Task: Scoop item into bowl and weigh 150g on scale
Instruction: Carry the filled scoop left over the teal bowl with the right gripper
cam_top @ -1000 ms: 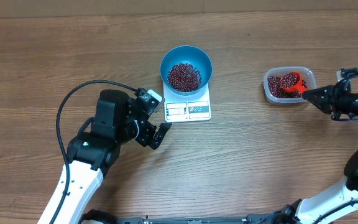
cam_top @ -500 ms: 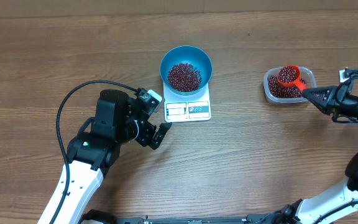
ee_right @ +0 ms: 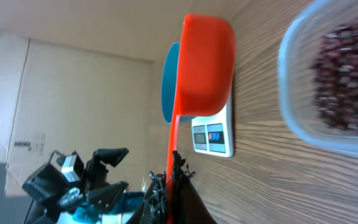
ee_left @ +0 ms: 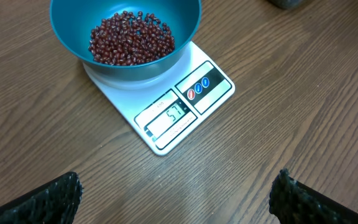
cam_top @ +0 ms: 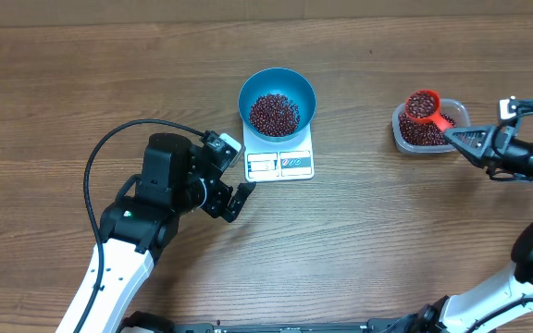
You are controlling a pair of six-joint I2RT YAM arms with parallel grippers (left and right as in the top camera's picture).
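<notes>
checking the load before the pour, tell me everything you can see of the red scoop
The red scoop is small and orange-red, plastic by its look, with a round deep cup and a thin straight handle. The cup is mouth up and filled with dark red-brown beans. The right gripper has its jaws shut on the handle's end. The scoop hangs over the left part of the clear container; in the wrist view it seems clear of it.
</notes>
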